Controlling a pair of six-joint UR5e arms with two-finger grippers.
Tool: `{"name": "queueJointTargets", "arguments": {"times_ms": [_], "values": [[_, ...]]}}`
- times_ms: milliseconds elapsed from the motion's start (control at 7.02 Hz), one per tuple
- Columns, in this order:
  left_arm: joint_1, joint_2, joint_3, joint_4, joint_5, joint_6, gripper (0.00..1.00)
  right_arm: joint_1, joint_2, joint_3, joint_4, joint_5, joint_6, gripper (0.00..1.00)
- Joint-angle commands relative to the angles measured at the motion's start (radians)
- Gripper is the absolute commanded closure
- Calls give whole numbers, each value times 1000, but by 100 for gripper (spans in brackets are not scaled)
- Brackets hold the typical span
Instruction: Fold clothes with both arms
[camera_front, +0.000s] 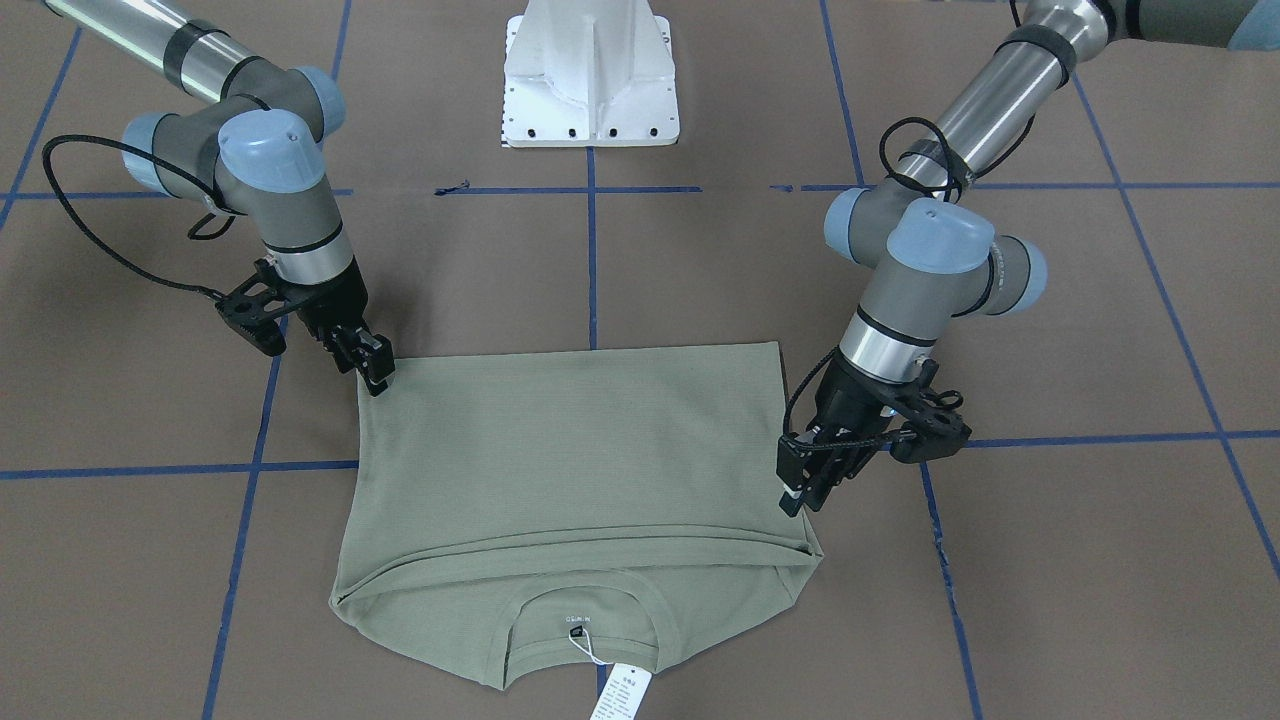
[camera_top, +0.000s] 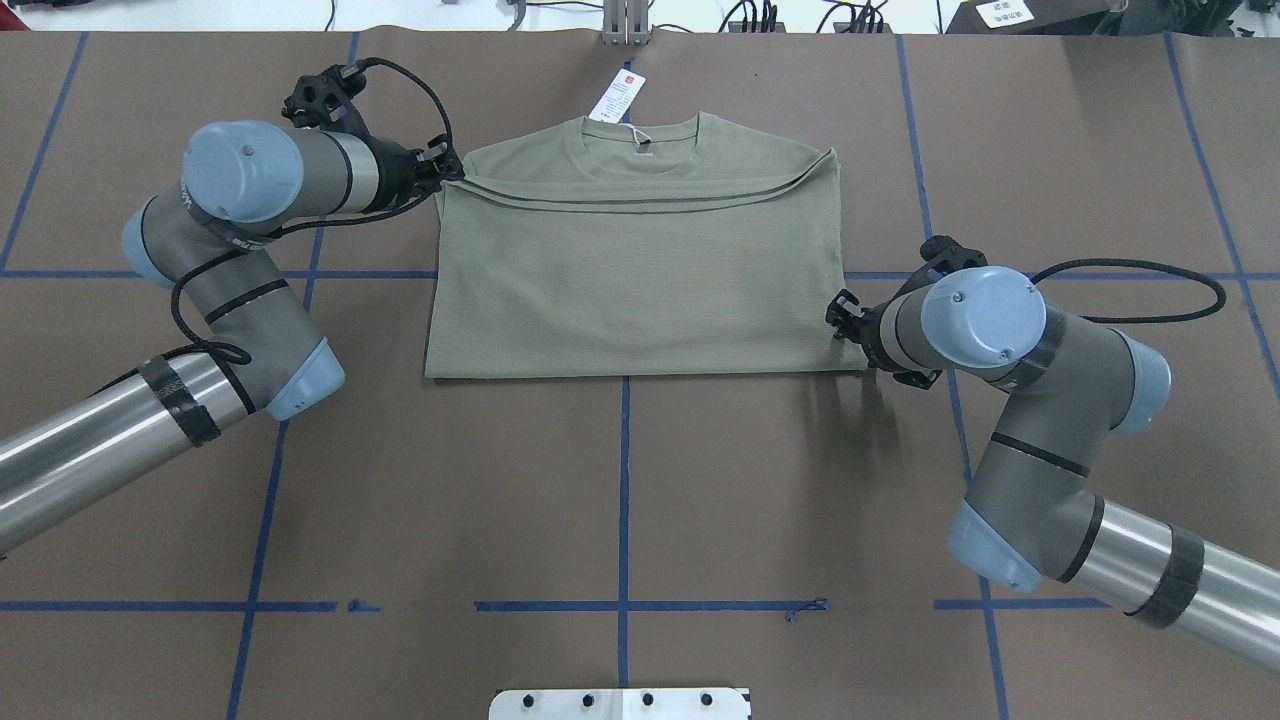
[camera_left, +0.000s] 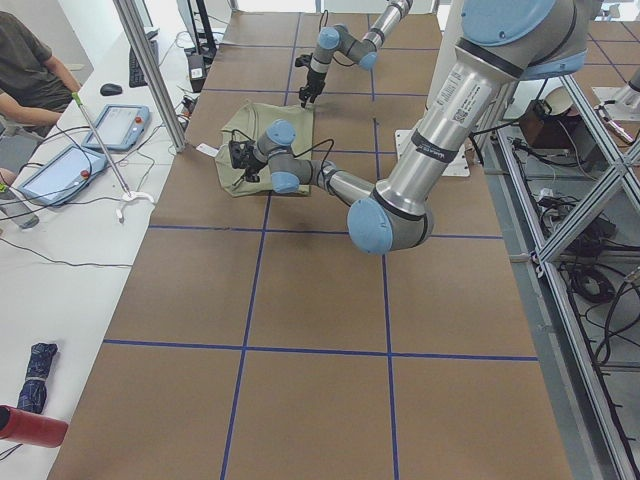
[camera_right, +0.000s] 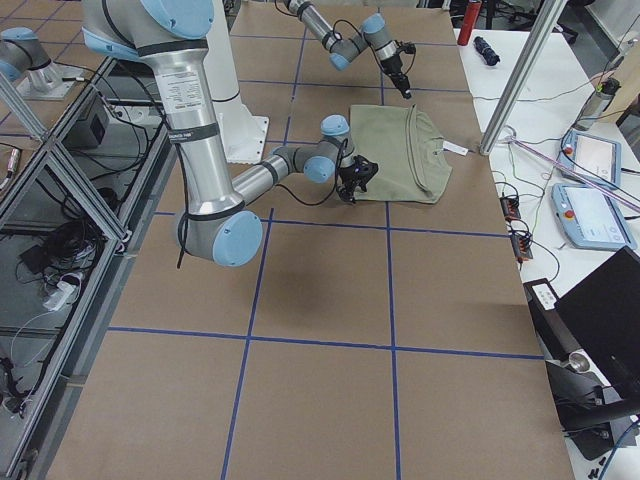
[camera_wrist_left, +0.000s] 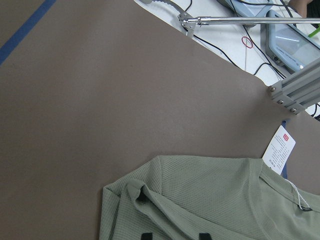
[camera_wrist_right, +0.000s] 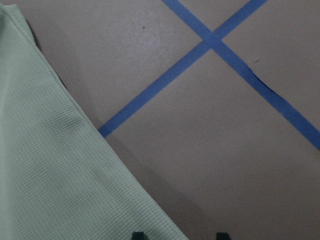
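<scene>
Both black grippers stand with jaws parted and nothing between them. The left gripper (camera_top: 443, 172) hangs over the shirt's far left corner, where the folded layer ends. The right gripper (camera_top: 840, 312) sits at the right edge, one tip above cloth and the other above bare table. The matte brown table (camera_top: 450, 480) is gridded with blue tape (camera_top: 622, 480). It carries the sage-green shirt (camera_top: 640, 280) on its far side: fine ribbed knit, folded into a flat rectangle, collar farthest from the robot. A white metal pedestal (camera_front: 590, 75) stands well apart. A white paper hang tag (camera_top: 618, 98) lies beyond the collar.
</scene>
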Motion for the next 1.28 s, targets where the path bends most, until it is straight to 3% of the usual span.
{"name": "queueJointTargets", "arguments": {"times_ms": [0,427,570,855,997,1140], "values": [[2,0,-5,2,0,-3,58,-3,-4,1,0,6,-2,100],[2,0,-30,10,-2,-3,58,-3,-32,51,-2,12,-7,100],[3,0,-45,10,-5,-7,58,-17,-93,135,-11,26,-7,100],[24,15,-141,12,-81,-71,58,-118,-361,423,-14,32,8,100],[34,23,-186,12,-125,-114,58,-158,-432,499,-14,106,52,100],[58,35,-233,12,-155,-151,58,-236,-437,515,-14,156,118,100]]}}
